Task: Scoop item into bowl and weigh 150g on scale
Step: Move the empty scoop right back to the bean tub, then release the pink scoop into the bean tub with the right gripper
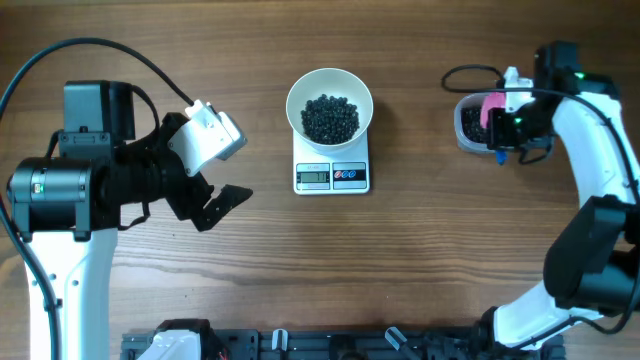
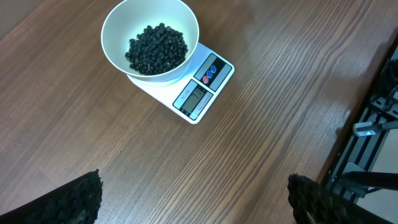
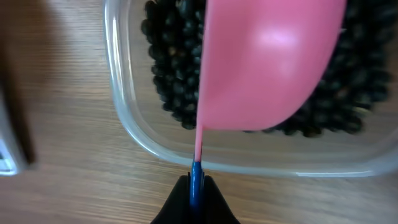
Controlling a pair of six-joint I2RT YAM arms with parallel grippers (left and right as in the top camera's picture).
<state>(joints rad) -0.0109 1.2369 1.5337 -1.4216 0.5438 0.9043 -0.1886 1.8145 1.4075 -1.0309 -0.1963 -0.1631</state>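
You are clamping the scoop (image 3: 267,62) in the right gripper (image 3: 196,186), cup ahead over the tub (image 3: 124,124); left gripper (image 2: 196,202) gaping, empty; bowl (image 1: 297,100) on scale (image 1: 332,177) partly filled, reading illegible.

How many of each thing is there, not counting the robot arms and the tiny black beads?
White bowl: 1
Kitchen scale: 1
Clear tub: 1
Pink scoop: 1
Total: 4
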